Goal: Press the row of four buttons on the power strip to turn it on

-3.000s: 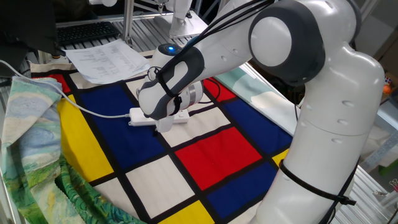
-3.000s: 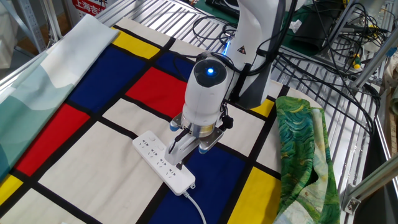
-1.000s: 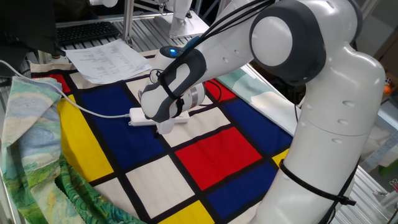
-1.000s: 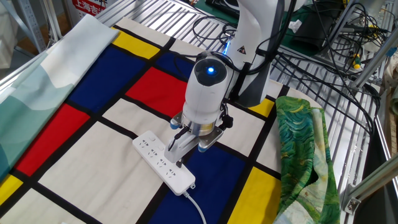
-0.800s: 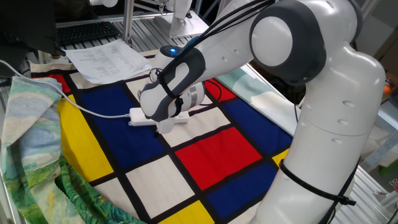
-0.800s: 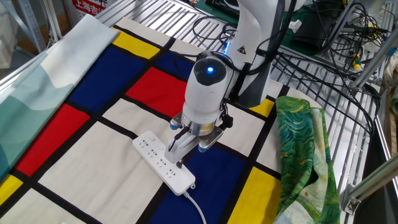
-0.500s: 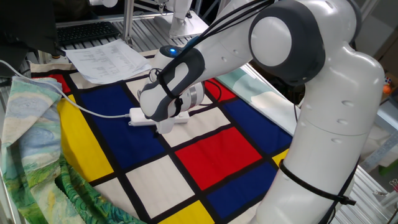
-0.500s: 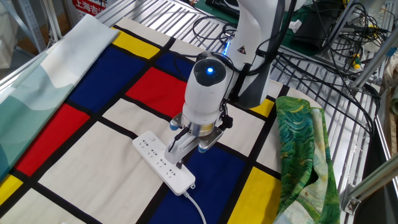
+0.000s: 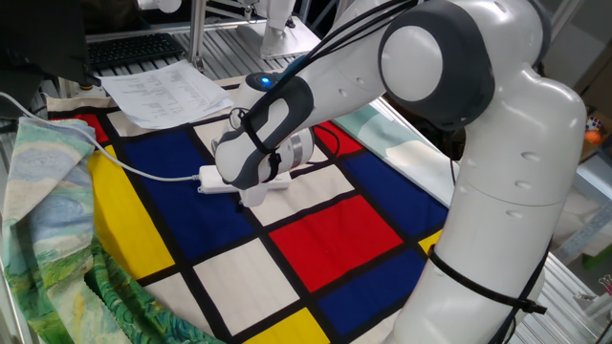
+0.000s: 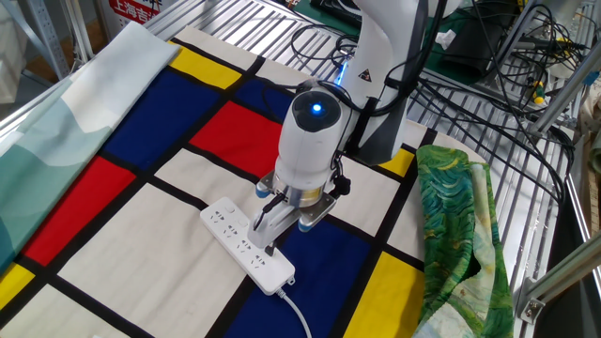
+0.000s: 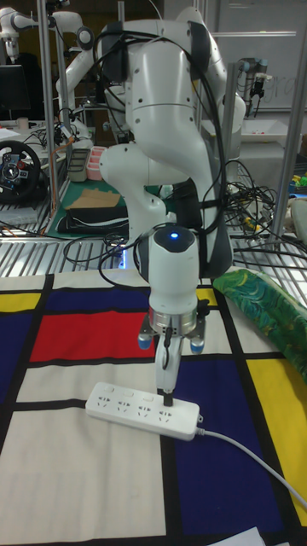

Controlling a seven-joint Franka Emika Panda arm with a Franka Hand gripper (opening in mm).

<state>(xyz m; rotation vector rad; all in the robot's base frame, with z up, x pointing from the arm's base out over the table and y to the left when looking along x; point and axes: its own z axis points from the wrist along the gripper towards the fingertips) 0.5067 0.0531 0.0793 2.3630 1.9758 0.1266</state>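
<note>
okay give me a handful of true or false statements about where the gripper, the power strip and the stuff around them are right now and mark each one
1. The gripper points down at the power strip, its tip at the strip's top face. True.
2. The power strip lies on bare metal bars. False: it lies on the checked cloth of red, blue, yellow and white.
3. The cord leaves the strip at the end nearer the gripper's tip. True.
4. The green patterned cloth covers the strip. False: it lies apart, at the table's side.
5. The paper sheets sit under the strip. False: they lie at the cloth's far edge.
</note>
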